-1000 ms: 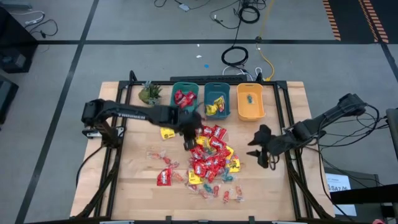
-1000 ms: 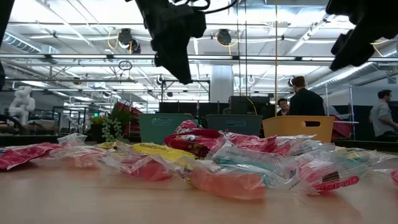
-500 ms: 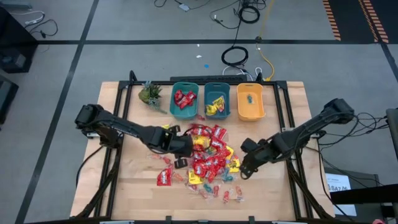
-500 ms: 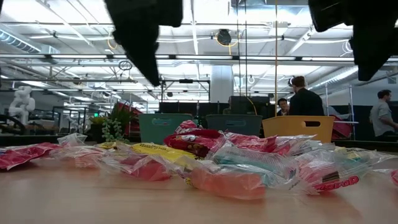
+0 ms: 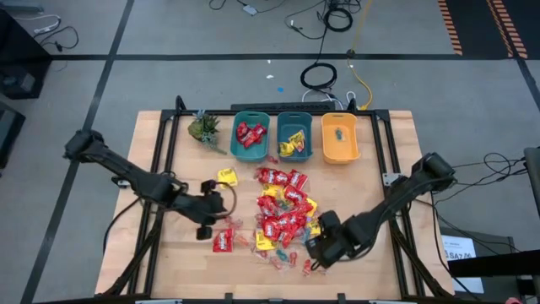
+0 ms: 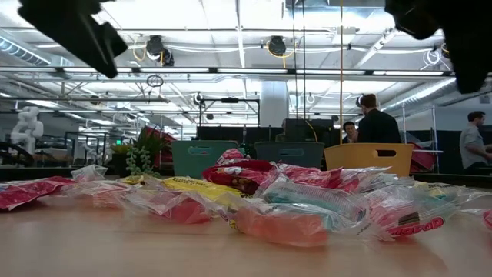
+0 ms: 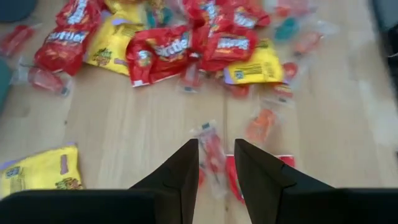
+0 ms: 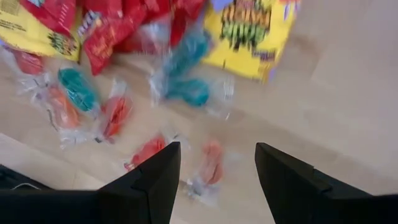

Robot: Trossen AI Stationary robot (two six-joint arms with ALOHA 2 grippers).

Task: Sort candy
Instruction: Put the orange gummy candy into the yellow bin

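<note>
The candy lies in a loose heap on the table's middle: red and yellow packets, with small twist-wrapped pieces strewn along its near side. My left gripper hangs open above the table at the heap's left side, over a clear-wrapped red piece that it does not touch. My right gripper hangs open, pointing steeply down, over the heap's near right corner, above an orange-red piece. In the low view both grippers stand well clear of the sweets.
Two teal bins and an orange bin stand in a row at the far edge, with sweets in them. A small green plant stands left of them. A lone yellow packet lies left of the heap.
My left gripper has swept from over the heap's far side toward the table's near left, staying open. My right gripper has come from the right side toward the heap's near right corner, rolling its wrist and tipping to point down. The candy has not moved.
</note>
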